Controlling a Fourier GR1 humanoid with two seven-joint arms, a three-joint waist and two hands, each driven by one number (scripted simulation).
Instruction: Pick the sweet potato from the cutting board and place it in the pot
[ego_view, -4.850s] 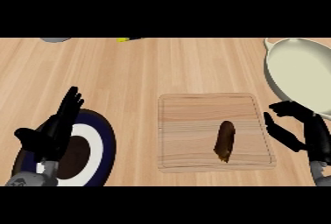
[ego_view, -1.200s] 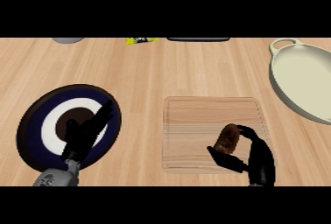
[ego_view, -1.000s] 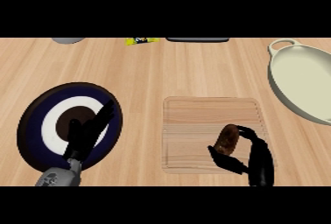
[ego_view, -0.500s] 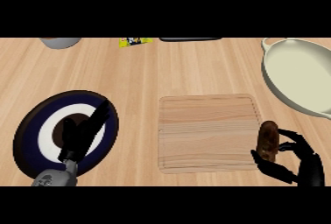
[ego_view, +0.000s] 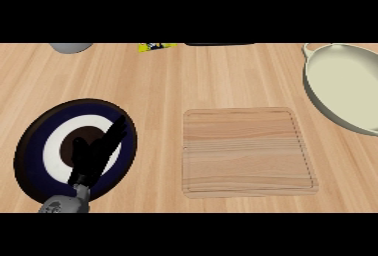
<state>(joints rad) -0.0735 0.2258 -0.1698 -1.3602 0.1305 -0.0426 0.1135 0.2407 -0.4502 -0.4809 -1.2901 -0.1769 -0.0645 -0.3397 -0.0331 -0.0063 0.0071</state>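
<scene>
- The left hand (ego_view: 94, 160) is seen low at the view's left, its fingers (ego_view: 114, 131) held straight and close together, pointing up and away; nothing is held by them.
- The hand is laid over a round plate (ego_view: 33, 150) ringed in dark blue and white with a dark centre; whether the plate is touched cannot be told.
- The grey wrist is cut off by the view's lower edge.
- The right hand is not to be found anywhere in view.
- The cutting board (ego_view: 247, 152) is seen at centre-right, lying flat on the wooden surface (ego_view: 184, 80), its pale grain bare.
- The sweet potato is not seen on the board, nor anywhere else; where it is cannot be told.
- The cream pot (ego_view: 343, 85) is found further back at the right, close to the board's far corner, its right side cut off by the edge.
- At the far edge, a grey round object (ego_view: 71, 47), a small yellow item (ego_view: 156, 46) and a dark object (ego_view: 219, 44) are only partly shown and hard to make out.
</scene>
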